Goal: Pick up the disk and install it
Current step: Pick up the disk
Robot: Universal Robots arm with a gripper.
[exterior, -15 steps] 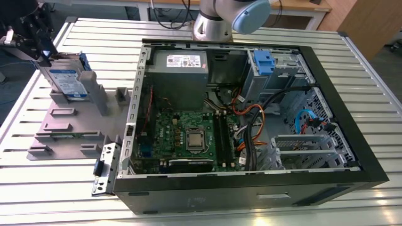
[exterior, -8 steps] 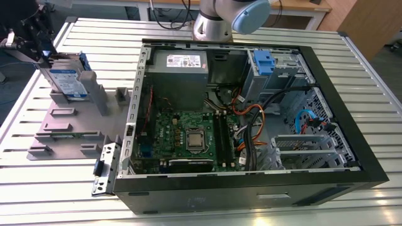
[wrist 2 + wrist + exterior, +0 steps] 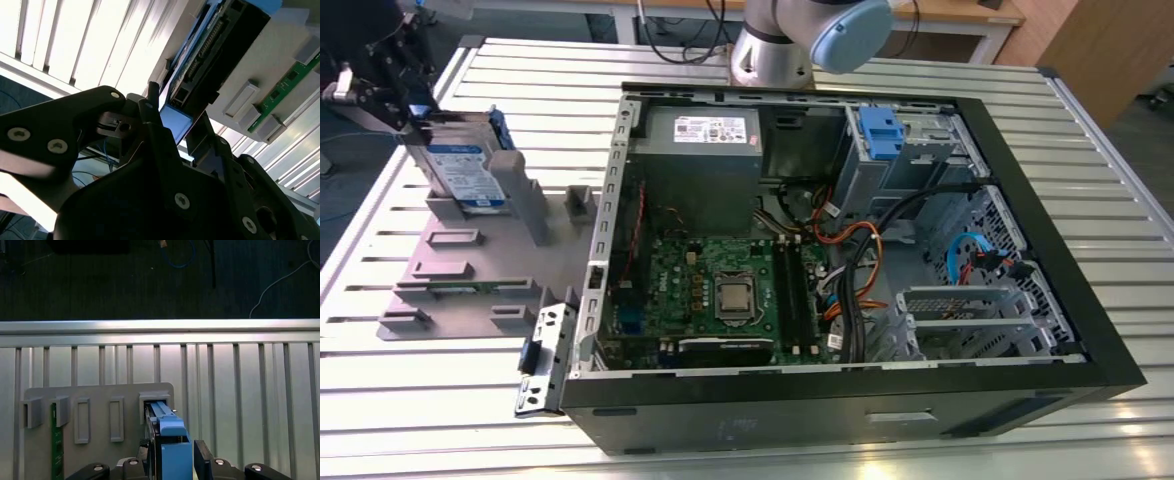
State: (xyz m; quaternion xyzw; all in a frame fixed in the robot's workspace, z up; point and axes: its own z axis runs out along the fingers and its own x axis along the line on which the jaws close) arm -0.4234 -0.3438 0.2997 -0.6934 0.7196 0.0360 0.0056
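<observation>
**A:** Where does everything sit?

**B:** A ribbed aluminium table (image 3: 1067, 120) carries a black open computer tower (image 3: 1107, 350) lying on its side. At the exterior view's left, right beside the tower, lies a flat grey plastic holder plate (image 3: 467, 270). The disk (image 3: 464, 172), a metal hard drive with a blue-and-white label and blue rails, stands on edge in a slot at the plate's far corner.

**A:** And the tool?

**B:** The black gripper (image 3: 174, 447) is directly above the disk and astride its upper end. The disk's long axis runs straight away from the gripper, down into the slot. In the first wrist view the thin blue-railed edge lines up with the gripper's middle.

**A:** Clamped on it?

**B:** I cannot tell. The contact faces are hidden behind the gripper's own body in both wrist views.

**A:** Anything else unclear?

**B:** The disk's lower end is buried in the slot. A narrow green circuit strip (image 3: 57, 450) stands on the plate and is cut off at the frame edge.
</observation>
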